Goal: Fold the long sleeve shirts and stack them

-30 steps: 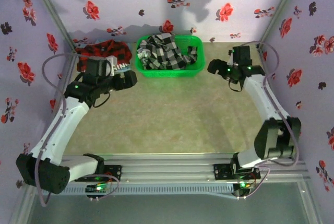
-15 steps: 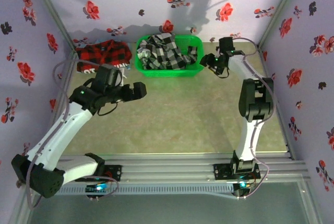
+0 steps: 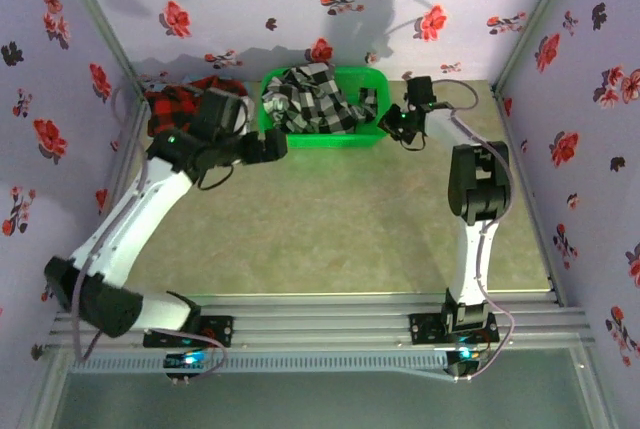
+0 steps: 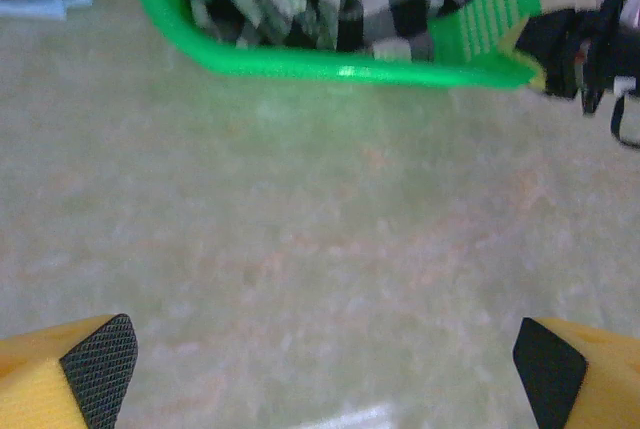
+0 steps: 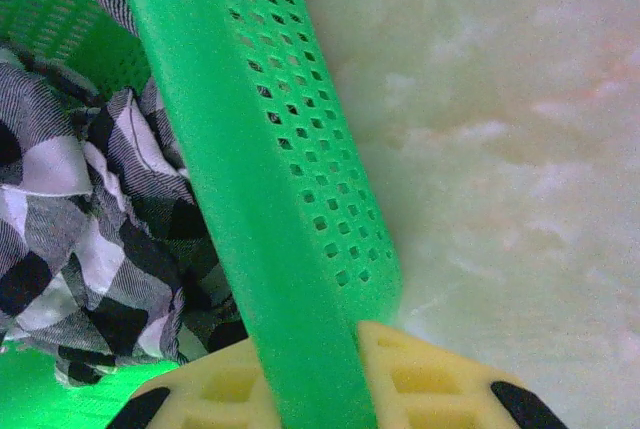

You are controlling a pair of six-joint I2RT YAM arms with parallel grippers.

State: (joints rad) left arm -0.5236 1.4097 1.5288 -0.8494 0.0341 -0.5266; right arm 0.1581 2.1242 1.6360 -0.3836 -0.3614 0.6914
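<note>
- My left arm (image 3: 140, 211) bends toward the green basket (image 3: 322, 141); the left gripper (image 4: 325, 359) is wide open and holds nothing.
- My right arm (image 3: 470, 189) reaches far out; the right gripper (image 5: 325, 404) pinches the basket's wall.

Green plastic basket (image 3: 330, 140) standing at the far middle of the beige-green tabletop (image 3: 330, 229), close to the back wall; its side wall is perforated, its rim solid. Surrounding walls (image 3: 300, 9): lilac, printed with red and black flowers. Near edge: aluminium rails (image 3: 320, 314).
</note>
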